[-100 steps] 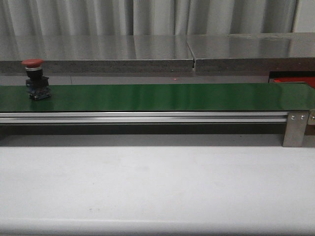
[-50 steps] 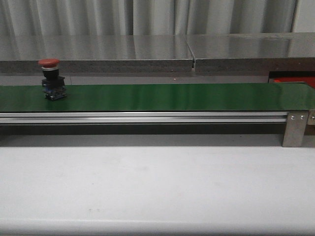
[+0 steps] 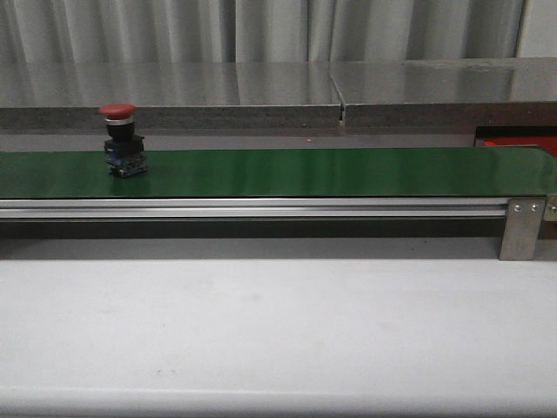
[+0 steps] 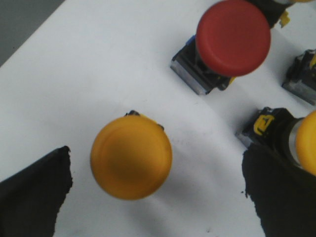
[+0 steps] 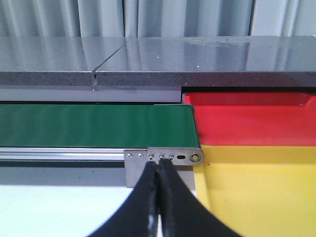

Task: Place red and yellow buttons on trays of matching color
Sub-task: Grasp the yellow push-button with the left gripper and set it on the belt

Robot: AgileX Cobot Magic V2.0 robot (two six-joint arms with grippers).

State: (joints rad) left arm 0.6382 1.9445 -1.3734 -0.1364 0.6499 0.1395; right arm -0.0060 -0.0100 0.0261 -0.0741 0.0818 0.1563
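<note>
A red button (image 3: 119, 139) with a dark body stands upright on the green belt (image 3: 331, 171), towards its left end. In the left wrist view my left gripper (image 4: 158, 197) hangs open above a white surface. A yellow button (image 4: 131, 157) lies between its fingers (image 4: 34, 197), nearer the one marked, and nothing is gripped. Another red button (image 4: 233, 37) and part of a second yellow button (image 4: 307, 143) stand close by. My right gripper (image 5: 158, 165) is shut and empty, in front of the belt's end bracket. Beside it lie the red tray (image 5: 252, 123) and the yellow tray (image 5: 261, 192).
A grey stone ledge (image 3: 174, 96) runs behind the belt, with curtains beyond it. The belt's metal rail (image 3: 261, 207) and end bracket (image 3: 522, 228) face the white table (image 3: 278, 331). A sliver of the red tray (image 3: 520, 142) shows at the far right.
The red button on the belt has travelled to the right, less than a button's width from one picture to the next. Nothing else in the front view has moved.
</note>
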